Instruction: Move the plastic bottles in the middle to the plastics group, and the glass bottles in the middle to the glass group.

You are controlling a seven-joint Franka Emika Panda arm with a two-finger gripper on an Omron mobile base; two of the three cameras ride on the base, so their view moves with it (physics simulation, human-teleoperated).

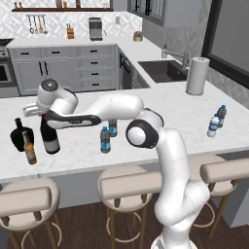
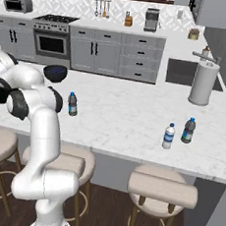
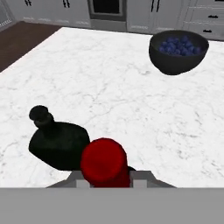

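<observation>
One tall dark glass wine bottle (image 1: 48, 137) with red foil neck stands near the counter's left end, just beside the squat black round-bodied bottle (image 1: 21, 136) and slim brown beer bottle (image 1: 29, 149). The end effector (image 1: 44, 116) is clamped on its neck. Likely heavy, rigid, smooth, breakable; the neck suits gripping. Hand view adds a dark bowl of blueberries (image 3: 178, 50); base views add the small clear blue-capped plastic bottles (image 1: 105, 139).

My two base cameras sit behind the arm, looking forward and down across the worktop (image 1: 146, 104) from left and right, sharing its marble top. My hand camera looks forward and slantingly down, close over the wine bottle (image 3: 105, 162).
</observation>
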